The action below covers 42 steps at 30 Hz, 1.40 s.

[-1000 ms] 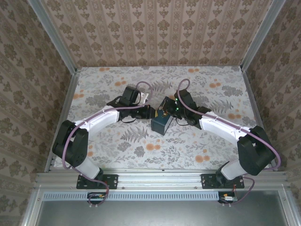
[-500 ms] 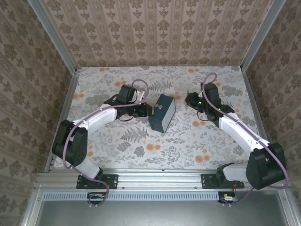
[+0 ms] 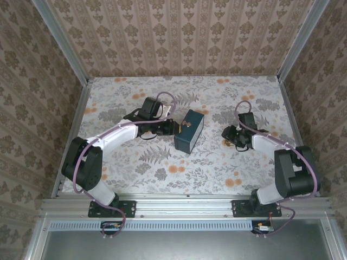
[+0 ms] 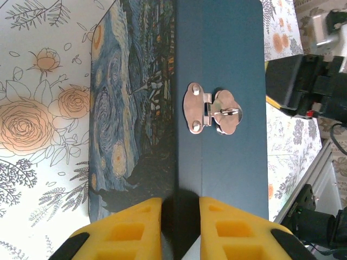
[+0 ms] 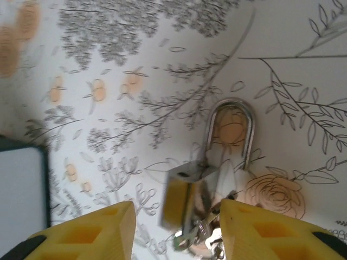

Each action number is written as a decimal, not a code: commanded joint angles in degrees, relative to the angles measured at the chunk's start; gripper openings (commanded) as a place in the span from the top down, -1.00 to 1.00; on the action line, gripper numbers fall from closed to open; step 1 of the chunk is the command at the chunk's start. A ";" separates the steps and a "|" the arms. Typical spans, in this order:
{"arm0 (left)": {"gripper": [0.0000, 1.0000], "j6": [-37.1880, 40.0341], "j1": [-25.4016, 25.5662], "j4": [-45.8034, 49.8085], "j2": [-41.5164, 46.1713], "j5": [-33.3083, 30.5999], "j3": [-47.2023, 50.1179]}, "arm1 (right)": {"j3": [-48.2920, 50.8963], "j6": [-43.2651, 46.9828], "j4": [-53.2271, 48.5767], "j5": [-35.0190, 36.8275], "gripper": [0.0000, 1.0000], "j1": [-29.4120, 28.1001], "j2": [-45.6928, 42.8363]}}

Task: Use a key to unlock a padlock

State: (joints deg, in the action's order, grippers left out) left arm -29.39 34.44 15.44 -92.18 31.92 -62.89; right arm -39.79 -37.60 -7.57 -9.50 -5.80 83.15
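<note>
Since 0.5 s ago the right arm has folded back toward its base. The right gripper (image 3: 229,134) now sits lower and nearer the table's (image 3: 162,168) right side, well apart from the blue box (image 3: 188,132). The box and the left gripper (image 3: 169,128) have barely shifted.

In the right wrist view, the right gripper's (image 5: 176,216) 2 yellow fingers (image 5: 81,233) are spread wide. The padlock (image 5: 187,200) lies on the floral cloth between them, its metal body just ahead of the fingertips. There is a clear gap to the left finger, and the body sits closer to the right one. Its silver shackle arches away beyond the body. A blurred metal cluster under the body may be the key (image 5: 198,244), though the motion smear leaves that uncertain.

In the left wrist view, the left gripper (image 4: 180,216) pinches the near edge of the box. The silver latch (image 4: 212,110) on the box's dark face lies farther out.
</note>
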 commanded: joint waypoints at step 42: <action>0.58 0.99 -0.70 7.27 -3.48 -7.09 -7.57 | -23.40 6.53 -2.90 0.18 0.45 -20.52 25.13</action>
State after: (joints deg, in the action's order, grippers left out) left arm -30.13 32.21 20.16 -92.77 23.53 -69.06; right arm -62.43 -39.70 1.52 -14.24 -27.83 111.37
